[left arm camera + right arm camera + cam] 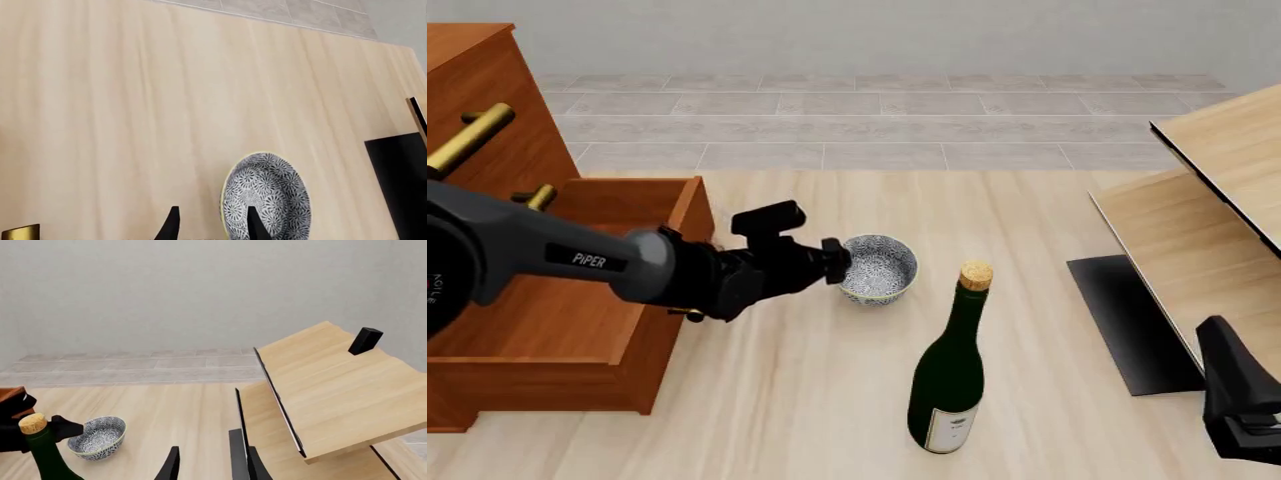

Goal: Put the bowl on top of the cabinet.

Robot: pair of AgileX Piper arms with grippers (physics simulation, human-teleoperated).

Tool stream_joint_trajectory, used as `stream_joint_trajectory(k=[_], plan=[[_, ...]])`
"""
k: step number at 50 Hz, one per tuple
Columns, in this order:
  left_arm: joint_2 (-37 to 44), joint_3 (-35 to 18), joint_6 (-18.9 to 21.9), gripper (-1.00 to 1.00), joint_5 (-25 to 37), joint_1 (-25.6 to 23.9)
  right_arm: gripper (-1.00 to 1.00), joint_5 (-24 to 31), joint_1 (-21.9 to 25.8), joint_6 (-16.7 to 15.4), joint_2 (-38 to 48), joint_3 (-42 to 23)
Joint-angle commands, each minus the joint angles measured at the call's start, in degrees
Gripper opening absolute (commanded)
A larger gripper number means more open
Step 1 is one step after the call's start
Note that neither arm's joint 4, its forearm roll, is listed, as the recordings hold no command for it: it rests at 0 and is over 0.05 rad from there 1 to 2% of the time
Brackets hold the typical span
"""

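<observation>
The blue-and-white speckled bowl (878, 268) stands upright on the table between the cabinet and a wine bottle. It also shows in the right wrist view as the bowl (99, 436). The reddish-brown cabinet (501, 290) with brass handles fills the left side, one drawer pulled out. My left gripper (842, 262) is open at the bowl's near-left rim. In the left wrist view the bowl (273, 192) has its pale rim between the two fingers, one fingertip (255, 225) lying over the bowl. My right gripper (1238, 395) hangs open and empty at the front right, far from the bowl.
A dark green corked wine bottle (950, 370) stands just right of and nearer than the bowl. Pale light-wood furniture (1201, 220) with black edging and a black base (1128, 320) occupies the right side. The cabinet's open drawer (627, 205) juts toward the bowl.
</observation>
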Motion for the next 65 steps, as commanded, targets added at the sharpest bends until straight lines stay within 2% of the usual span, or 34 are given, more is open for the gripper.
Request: stream_joint_trajectory(k=[1,46,59,60,65], plan=[[0.4,0.2,-0.2,1.00,-0.5,-0.3,1.00,0.0,0.0,0.0,0.0,-0.1],[2.8,0.0,-1.0,1.00,-1.9,-1.4,1.00,-0.2,-0.2,0.4,0.0,0.0],[1.3,0.9,-1.4,1.00,-3.2,-1.1,1.00,-0.2,-0.3,0.5,0.0,0.0],[0.9,1.1,-1.3,-1.00,-3.3,-1.2,1.00,-0.2,-0.3,0.5,0.0,0.0],[0.3,1.0,-0.9,-1.00,-3.1,-0.6,1.00,-0.3,-0.4,0.6,0.0,0.0]])
